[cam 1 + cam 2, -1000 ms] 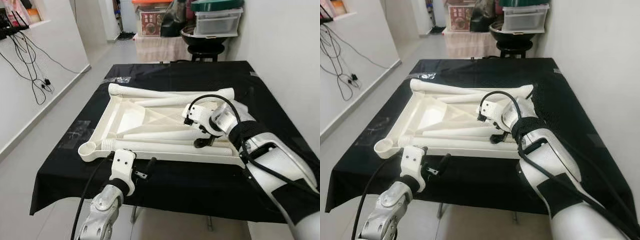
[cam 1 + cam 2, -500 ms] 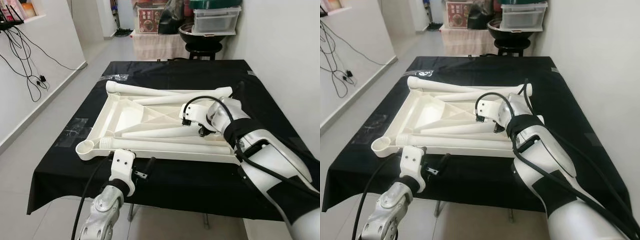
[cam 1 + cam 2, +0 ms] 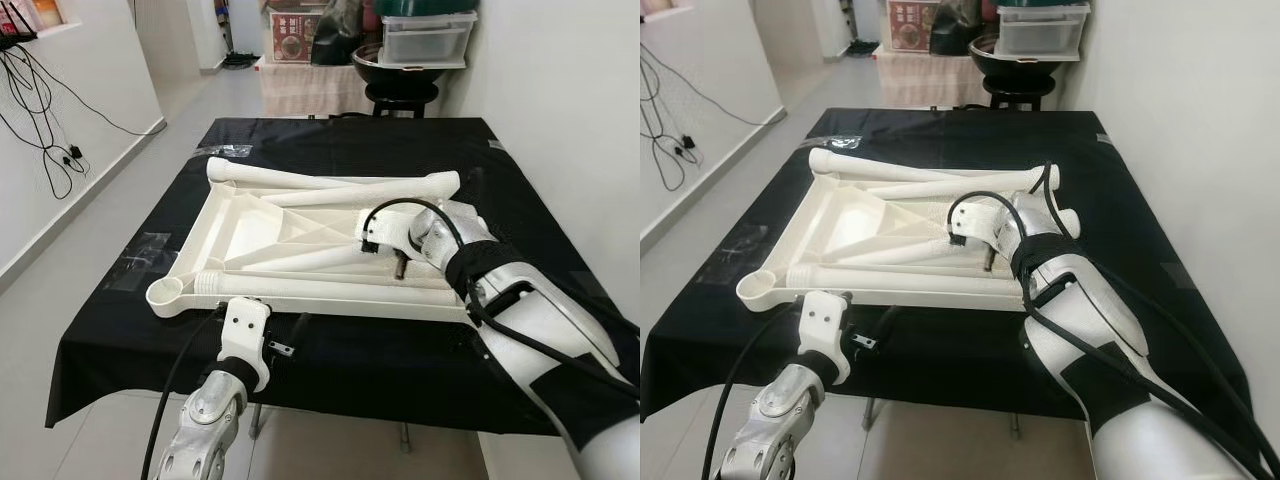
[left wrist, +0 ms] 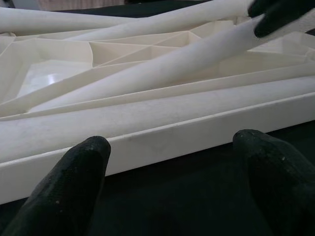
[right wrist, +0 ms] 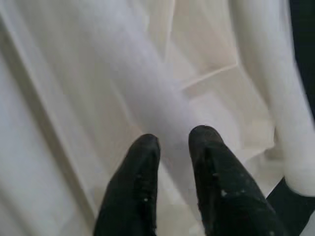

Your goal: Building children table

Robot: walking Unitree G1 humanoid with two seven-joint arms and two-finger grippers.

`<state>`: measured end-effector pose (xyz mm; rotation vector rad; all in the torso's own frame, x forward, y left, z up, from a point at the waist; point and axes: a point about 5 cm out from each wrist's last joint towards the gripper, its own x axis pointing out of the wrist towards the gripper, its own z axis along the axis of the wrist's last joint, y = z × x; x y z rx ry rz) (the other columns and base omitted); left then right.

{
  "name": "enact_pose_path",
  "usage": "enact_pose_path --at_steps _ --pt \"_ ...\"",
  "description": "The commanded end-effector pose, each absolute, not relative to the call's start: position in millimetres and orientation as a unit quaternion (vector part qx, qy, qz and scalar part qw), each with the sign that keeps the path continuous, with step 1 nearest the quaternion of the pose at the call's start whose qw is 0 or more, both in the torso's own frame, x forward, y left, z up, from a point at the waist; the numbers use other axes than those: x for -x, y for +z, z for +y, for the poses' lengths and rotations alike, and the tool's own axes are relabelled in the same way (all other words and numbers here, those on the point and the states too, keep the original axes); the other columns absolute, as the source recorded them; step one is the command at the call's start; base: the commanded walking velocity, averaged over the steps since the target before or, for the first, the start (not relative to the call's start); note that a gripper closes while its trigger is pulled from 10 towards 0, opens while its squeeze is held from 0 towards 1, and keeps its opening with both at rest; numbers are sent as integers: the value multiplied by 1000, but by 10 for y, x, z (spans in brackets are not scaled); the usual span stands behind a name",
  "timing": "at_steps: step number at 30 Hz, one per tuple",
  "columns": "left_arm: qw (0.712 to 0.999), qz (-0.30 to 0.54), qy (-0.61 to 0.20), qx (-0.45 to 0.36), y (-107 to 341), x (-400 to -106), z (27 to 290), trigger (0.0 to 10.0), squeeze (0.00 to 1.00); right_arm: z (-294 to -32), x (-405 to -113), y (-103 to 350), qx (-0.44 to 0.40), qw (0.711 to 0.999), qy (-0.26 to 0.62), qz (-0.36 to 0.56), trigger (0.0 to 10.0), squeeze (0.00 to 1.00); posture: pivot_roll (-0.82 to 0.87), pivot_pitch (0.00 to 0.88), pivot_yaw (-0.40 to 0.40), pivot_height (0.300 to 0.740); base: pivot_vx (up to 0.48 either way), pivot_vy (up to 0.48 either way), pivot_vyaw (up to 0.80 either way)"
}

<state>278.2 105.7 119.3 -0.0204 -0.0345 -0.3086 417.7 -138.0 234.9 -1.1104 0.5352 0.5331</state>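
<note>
The white children's table top (image 3: 250,232) lies upside down on the black-clothed table (image 3: 350,140), with several white legs on it. One leg (image 3: 300,260) lies slanted across the middle, and another (image 3: 330,288) runs along the near rim. My right gripper (image 3: 398,263) points down at the slanted leg's right end; in the right wrist view its fingertips (image 5: 145,147) sit close together against that leg (image 5: 147,93), not around it. My left gripper (image 4: 172,167) is open at the near table edge, facing the top's near rim (image 4: 162,142).
A stool with a dark bowl (image 3: 400,70) and storage boxes (image 3: 425,35) stand beyond the far edge. A white wall runs close along the right side. Cables (image 3: 40,90) hang on the left wall. Tape patches (image 3: 150,250) mark the cloth at the left.
My right gripper has moved only slightly, staying over the legs. The left arm has stayed put. The camera has shifted slightly.
</note>
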Motion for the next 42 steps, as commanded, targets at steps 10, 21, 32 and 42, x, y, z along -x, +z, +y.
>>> enact_pose_path --at_steps 10,21,32,42 --pt "988 -28 -149 15 1275 -2789 1102 10000 0 -1172 -4185 2868 284 893 335 97 10000 1000 -32 53 -13 740 0 0 0" --pt "987 -83 -136 5 1615 -2896 1260 10000 0 -1444 -4109 2669 20 964 261 -47 10000 0 -41 45 17 740 0 0 0" --pt "987 -106 -118 16 1787 -2983 1403 10000 0 -1359 -3900 2445 -77 965 207 -139 10000 0 -52 42 39 740 29 0 -67" --pt "987 -120 -104 33 1908 -3018 1500 10000 0 -1185 -3803 2427 -120 950 255 -135 10000 0 -43 38 37 740 329 0 -311"
